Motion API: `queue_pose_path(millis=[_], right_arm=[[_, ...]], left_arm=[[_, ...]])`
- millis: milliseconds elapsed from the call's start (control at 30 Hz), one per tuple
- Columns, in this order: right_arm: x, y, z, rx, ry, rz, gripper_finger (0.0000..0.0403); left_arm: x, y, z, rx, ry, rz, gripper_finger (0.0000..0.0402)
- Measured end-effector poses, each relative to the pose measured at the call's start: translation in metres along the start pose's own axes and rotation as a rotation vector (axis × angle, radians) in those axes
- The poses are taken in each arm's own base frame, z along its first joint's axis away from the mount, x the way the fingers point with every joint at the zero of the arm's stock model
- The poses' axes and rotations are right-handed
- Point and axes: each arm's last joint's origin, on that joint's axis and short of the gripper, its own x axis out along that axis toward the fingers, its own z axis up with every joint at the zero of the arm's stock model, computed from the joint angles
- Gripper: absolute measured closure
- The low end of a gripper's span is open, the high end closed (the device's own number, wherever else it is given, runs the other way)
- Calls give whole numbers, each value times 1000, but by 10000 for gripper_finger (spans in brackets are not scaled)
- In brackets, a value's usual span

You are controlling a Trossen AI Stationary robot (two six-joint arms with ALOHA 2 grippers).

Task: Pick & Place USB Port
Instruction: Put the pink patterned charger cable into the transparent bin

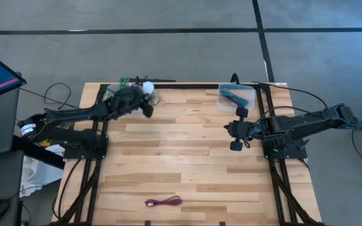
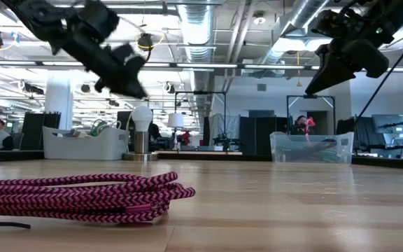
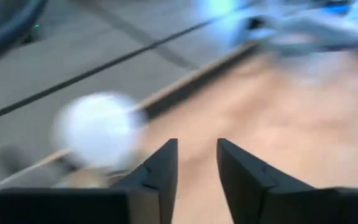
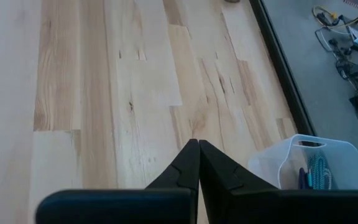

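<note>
A coiled magenta braided cable (image 1: pixel 163 202) lies flat on the wood near the table's near edge, and it fills the low view's foreground (image 2: pixel 82 196). No gripper touches it. My left gripper (image 1: pixel 146 108) hovers above the far left part of the table, beside a white bulb lamp (image 1: pixel 148 86). In its wrist view the fingers (image 3: pixel 194 168) stand a little apart with nothing between them, and the bulb (image 3: pixel 98 130) is a blur just ahead. My right gripper (image 1: pixel 236 129) hangs above the table's right part, shut and empty (image 4: pixel 198 162).
A clear bin (image 1: pixel 236 97) holding a teal cable stands at the far right corner (image 4: pixel 309 165). A second bin (image 1: pixel 115 93) with green items sits at the far left, beside the lamp. Bare wood (image 1: pixel 181 157) spreads across the table's middle.
</note>
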Motion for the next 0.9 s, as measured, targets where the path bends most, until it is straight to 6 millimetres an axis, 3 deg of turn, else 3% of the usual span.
queue_pose_path(millis=[167,333,500,667,900], right_arm=[[0,0,0,7,0,0,403],[0,0,0,39,-1,1,403],[0,0,1,67,-12,1,403],[0,0,6,94,-60,0,403],[0,-1,9,111,-88,-1,403]], left_arm=[[-30,-41,4,27,-43,-352,318],[-59,-83,-7,-34,-1,-556,310],[-85,-125,-23,-42,65,-647,292],[-103,-170,-14,73,33,-709,285],[-96,-222,6,245,113,-698,284]])
